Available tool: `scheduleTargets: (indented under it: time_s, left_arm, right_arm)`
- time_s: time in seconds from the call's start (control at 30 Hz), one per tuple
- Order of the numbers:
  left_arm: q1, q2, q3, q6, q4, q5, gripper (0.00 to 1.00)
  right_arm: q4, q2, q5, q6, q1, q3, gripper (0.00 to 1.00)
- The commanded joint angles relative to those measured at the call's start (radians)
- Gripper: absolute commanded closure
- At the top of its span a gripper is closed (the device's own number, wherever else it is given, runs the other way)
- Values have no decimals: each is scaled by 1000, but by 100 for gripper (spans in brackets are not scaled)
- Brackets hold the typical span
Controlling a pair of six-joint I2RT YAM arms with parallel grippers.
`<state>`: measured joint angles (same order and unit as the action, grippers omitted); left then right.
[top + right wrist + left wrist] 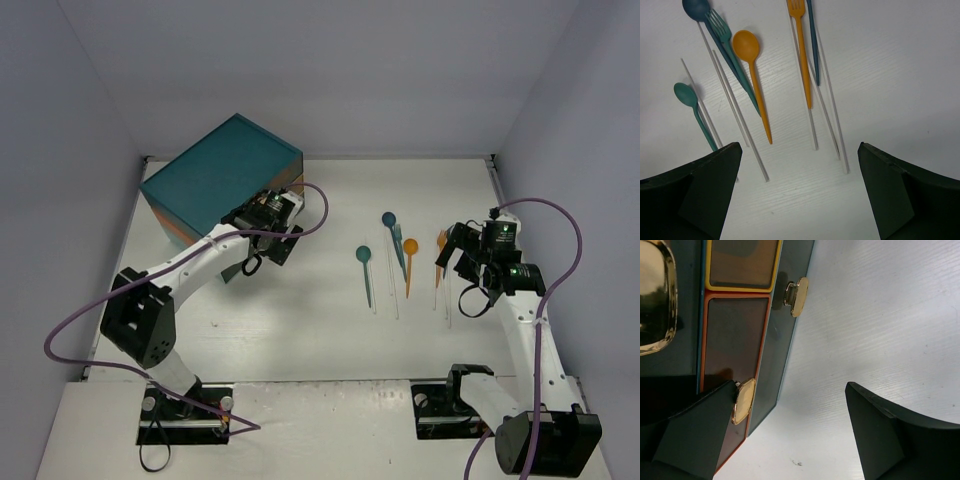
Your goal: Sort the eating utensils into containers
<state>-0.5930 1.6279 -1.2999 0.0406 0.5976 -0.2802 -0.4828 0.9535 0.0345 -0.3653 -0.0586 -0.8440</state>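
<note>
**Top external: both claws spread wide, nothing held**

Left claw (790, 390) is at the chest (220, 175) front, jaws far apart. A gold knob (743, 401) sits just beside its left finger (695, 435), with the orange-rimmed drawer (735, 340) ahead. Right claw (799, 147) is wide and empty over the table (900, 75). Teal spoon (687, 95) lies ahead-left of it, orange spoon (746, 45) ahead, and orange fork (797, 10) straight ahead.
</note>
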Motion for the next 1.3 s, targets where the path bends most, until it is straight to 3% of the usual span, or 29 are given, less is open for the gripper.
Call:
scheduleTargets:
  time_s: [0.0, 0.4, 0.6, 0.93, 1.27]
  left_arm:
    - [-15, -52, 17, 88, 42, 105, 12]
    - [-152, -78, -108, 148, 182, 73, 12]
    - [-153, -108, -193, 113, 218, -14, 12]
    - [-139, -117, -210, 73, 215, -22, 12]
    - [-50, -27, -164, 55, 214, 95, 12]
  right_arm:
    - [26, 1, -1, 3, -3, -3, 0]
    - [33, 1, -1, 3, -3, 2, 0]
    - [33, -9, 4, 2, -3, 6, 0]
    - [33, -30, 15, -1, -3, 8, 0]
    - [33, -44, 26, -6, -3, 10, 0]
